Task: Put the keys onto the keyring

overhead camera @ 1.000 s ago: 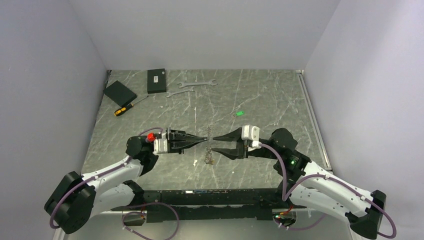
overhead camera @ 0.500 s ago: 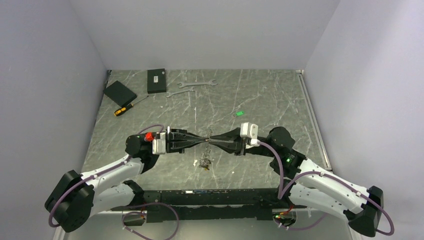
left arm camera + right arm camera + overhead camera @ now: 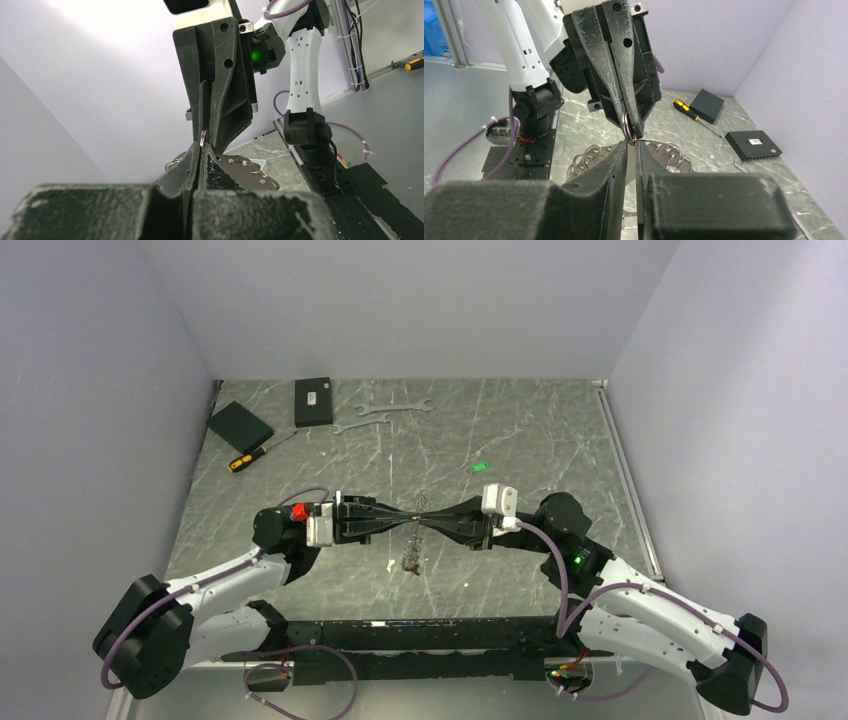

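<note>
My left gripper (image 3: 412, 520) and right gripper (image 3: 424, 521) meet tip to tip above the middle of the table. Both are shut on a small silvery split ring (image 3: 203, 136), which also shows in the right wrist view (image 3: 626, 127). A narrow gap stays between the right fingers. The ring belongs to the keyring bundle (image 3: 410, 560), a curved metal band with holes and several loops (image 3: 664, 152) that hangs below the fingertips. The keys show only as a small bright green tag (image 3: 480, 467) lying on the table, behind and right of the grippers, apart from both.
Two silver wrenches (image 3: 397, 407) lie at the back of the table. Two black boxes (image 3: 313, 401) (image 3: 239, 424) and a yellow-handled screwdriver (image 3: 250, 455) lie at the back left. Grey walls close the left, back and right sides.
My right gripper was open and has shut onto the ring beside the left fingertips. The hanging bundle shifted slightly left. The left gripper stayed shut.
</note>
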